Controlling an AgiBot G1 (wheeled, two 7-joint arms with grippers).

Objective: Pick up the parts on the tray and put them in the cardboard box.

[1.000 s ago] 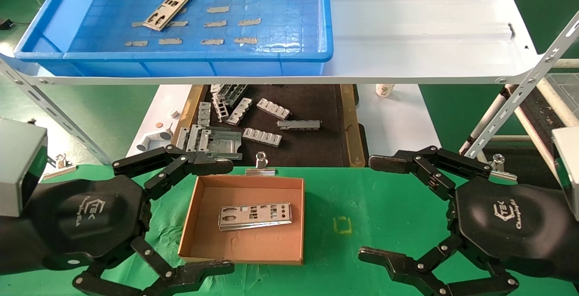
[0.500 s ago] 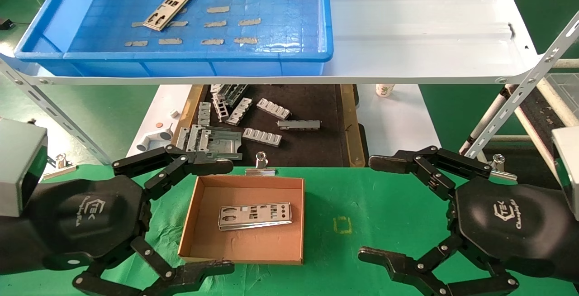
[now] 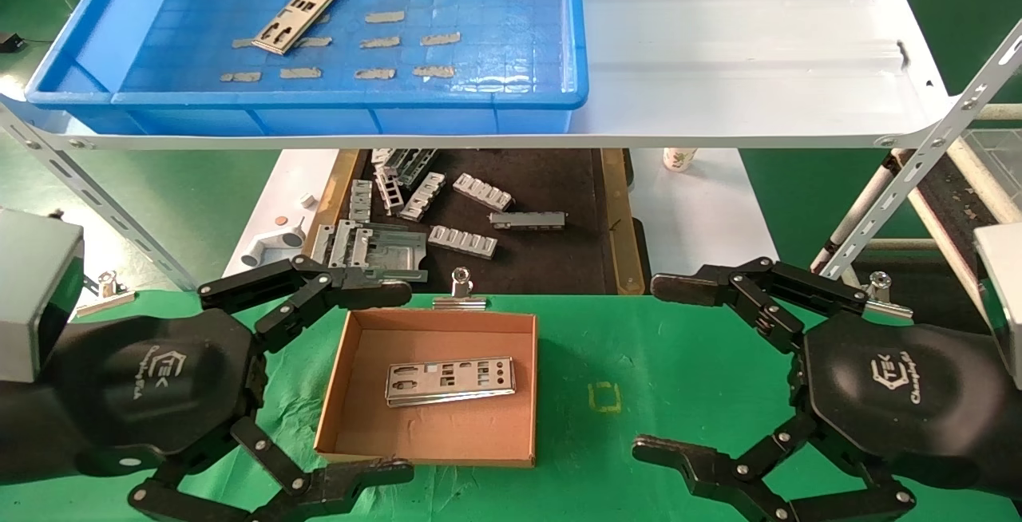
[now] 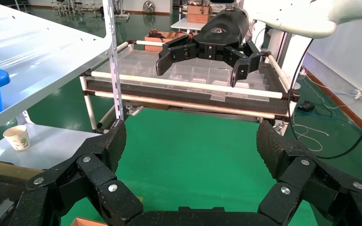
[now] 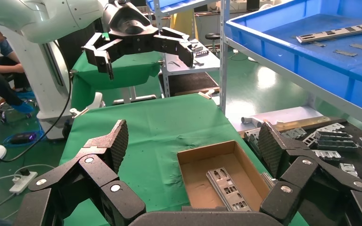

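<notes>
One silver part (image 3: 304, 8) lies slanted in the far left of the blue tray (image 3: 495, 11) on the white shelf; the right wrist view shows the part (image 5: 334, 33) and the tray (image 5: 311, 56) too. On the green cloth below stands the cardboard box (image 3: 375, 418) with flat silver parts (image 3: 449, 381) stacked inside, also seen as box (image 5: 205, 153) and parts (image 5: 228, 188). My left gripper (image 3: 395, 382) hovers open at the box's left side and holds nothing (image 4: 192, 146). Right of the box, my right gripper (image 3: 656, 369) is open and empty (image 5: 193, 141).
Under the white shelf (image 3: 718, 43) a black mat (image 3: 551, 259) holds grey ribbed brackets (image 3: 463, 241). A paper cup (image 3: 679, 159) stands beside it. A binder clip (image 3: 459, 290) sits at the box's far wall. Slanted metal shelf struts (image 3: 918, 179) flank the cloth.
</notes>
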